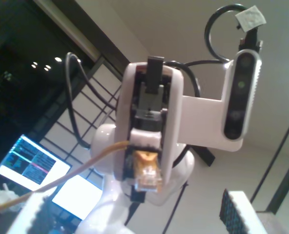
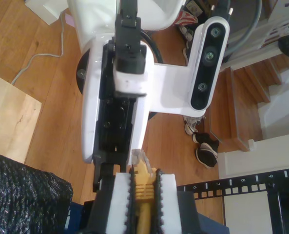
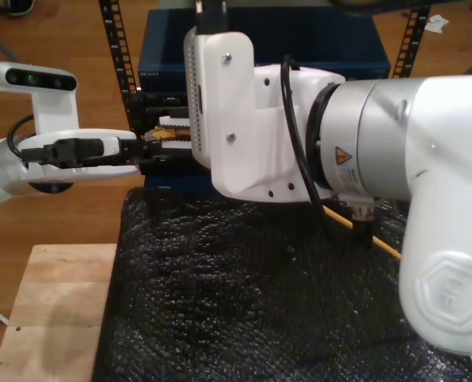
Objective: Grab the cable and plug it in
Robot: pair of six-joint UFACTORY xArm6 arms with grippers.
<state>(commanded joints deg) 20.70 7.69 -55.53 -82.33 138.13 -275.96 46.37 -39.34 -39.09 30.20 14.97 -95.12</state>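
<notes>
The cable [image 1: 61, 183] is thin and yellow-orange, ending in a clear plug [image 1: 148, 178] with a yellow boot. My second gripper [image 2: 143, 180] is shut on the boot, and the plug tip [image 2: 139, 160] sticks out past its toothed white pads [image 2: 122, 204]. In the exterior view this is the large arm at the right, its gripper [image 3: 176, 131] holding the plug [image 3: 157, 137] while the cable [image 3: 375, 241] trails beneath it. My first gripper [image 3: 144, 151] reaches in from the exterior view's left, open, its fingers [image 1: 29, 212] spread wide either side of the plug.
A blue device [image 3: 299, 48] sits in a black rack [image 3: 116, 56] behind the grippers. Black bubble wrap [image 3: 243, 286] covers the surface below them, next to a wooden board [image 3: 52, 310]. Wood floor, shoes and stairs lie beyond.
</notes>
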